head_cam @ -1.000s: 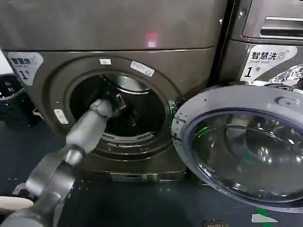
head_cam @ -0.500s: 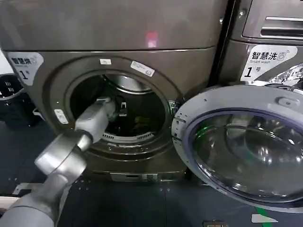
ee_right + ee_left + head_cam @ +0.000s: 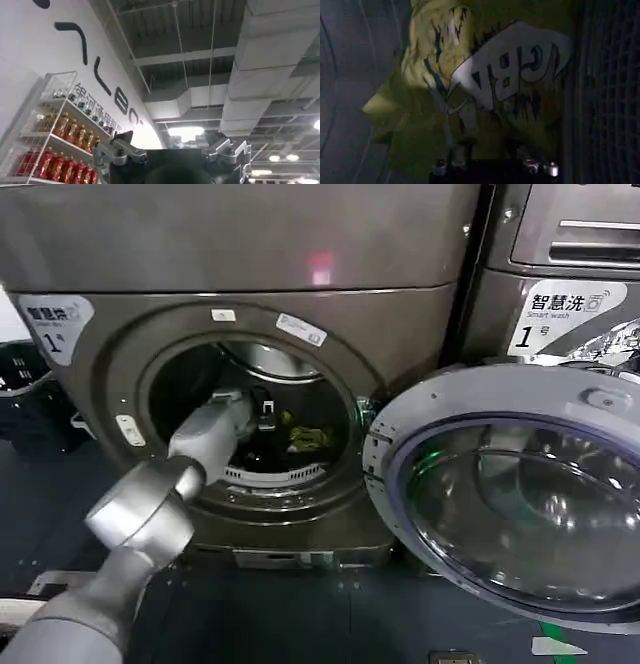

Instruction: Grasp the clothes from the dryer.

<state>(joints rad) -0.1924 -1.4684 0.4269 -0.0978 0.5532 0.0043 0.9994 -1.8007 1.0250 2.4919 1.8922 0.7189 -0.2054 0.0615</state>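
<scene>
The dryer (image 3: pixel 110 244) is the dark grey-bronze machine with a "1" label at its upper left. Its glass door (image 3: pixel 420 399) is swung open to the right. The clothes (image 3: pixel 310 436) are a small yellow-green bundle low in the drum, right of centre. My left arm reaches through the round mouth, and my left gripper (image 3: pixel 265 412) sits inside the drum just left of the bundle. The left wrist view has the clothes (image 3: pixel 425 65), with a white printed patch, close in front of the left gripper (image 3: pixel 492 160). My right gripper (image 3: pixel 172 145) points up at a ceiling, open and holding nothing.
A second grey machine (image 3: pixel 560 244) with a drawer handle stands at the right behind the open door. A dark basket (image 3: pixel 25 384) sits on the floor at the far left. The drum wall (image 3: pixel 350 90) curves close around the left gripper.
My left arm's elbow has risen and moved right. The gripper has shifted slightly right inside the drum. The yellow-green bundle, hidden a second ago, now shows beside it.
</scene>
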